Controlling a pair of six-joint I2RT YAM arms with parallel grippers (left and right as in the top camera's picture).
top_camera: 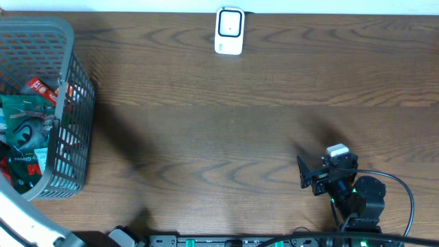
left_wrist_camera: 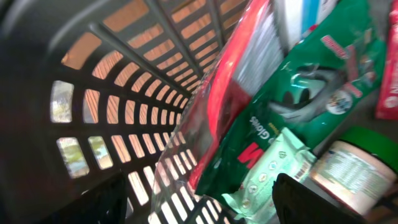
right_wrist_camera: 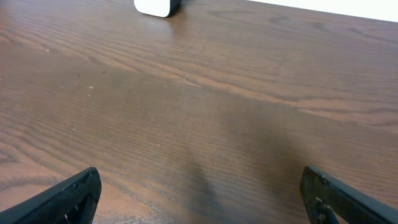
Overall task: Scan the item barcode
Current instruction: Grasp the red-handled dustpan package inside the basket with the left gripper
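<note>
1. Stretching wall to wall, the dark, grainy wooden table meets a white wall. A white scanner stands at its far edge.
2. A glossy, crinkled green packet with white lettering lies in the grey slatted plastic basket at the table's left end, beside a green-lidded jar.
3. The left gripper is above the basket, its jaws apart over the packets. It pinches none. The right gripper gapes wide over the wood, holding nothing.

Wide bare table between basket at left edge and scanner at far edge; basket crammed
</note>
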